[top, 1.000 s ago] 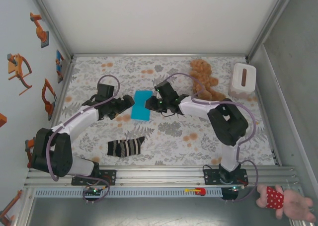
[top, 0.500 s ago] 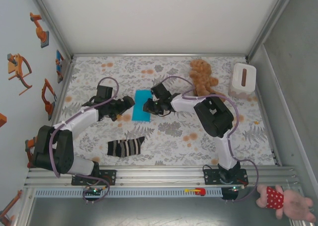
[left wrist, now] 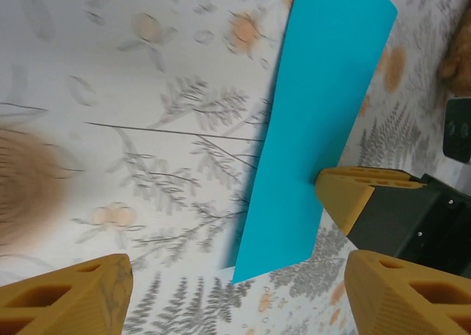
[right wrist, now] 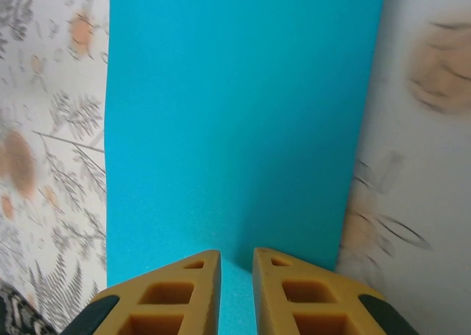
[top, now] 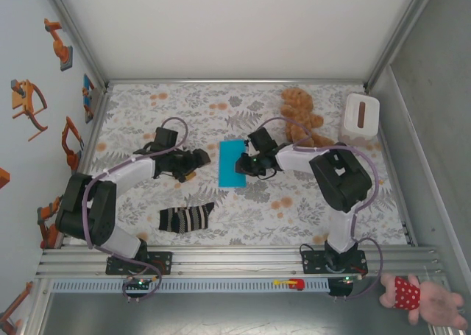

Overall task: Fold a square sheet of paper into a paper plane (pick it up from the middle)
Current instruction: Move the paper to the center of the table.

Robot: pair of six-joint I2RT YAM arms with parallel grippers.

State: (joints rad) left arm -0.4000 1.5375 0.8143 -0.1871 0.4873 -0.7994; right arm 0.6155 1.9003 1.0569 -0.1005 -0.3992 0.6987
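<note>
The turquoise-blue sheet of paper [top: 232, 163] shows as a narrow upright rectangle in the middle of the floral table. My right gripper [top: 248, 162] is at its right edge, its fingers nearly together with the paper's edge pinched between them [right wrist: 237, 258]. The paper [right wrist: 243, 121] stretches away from those fingers. In the left wrist view the paper [left wrist: 316, 121] stands tilted off the cloth, casting a shadow, with a right fingertip [left wrist: 346, 191] against its edge. My left gripper [top: 193, 163] sits just left of the sheet, wide open [left wrist: 239, 265] and apart from it.
A black-and-white striped sock [top: 186, 218] lies near the front left. A brown teddy bear [top: 300, 114] and a white box [top: 361, 115] sit at the back right. A pink plush toy [top: 419, 298] lies off the table, bottom right.
The paper has shifted right across the table with my right gripper holding it. My left gripper has followed to the right, staying open beside it.
</note>
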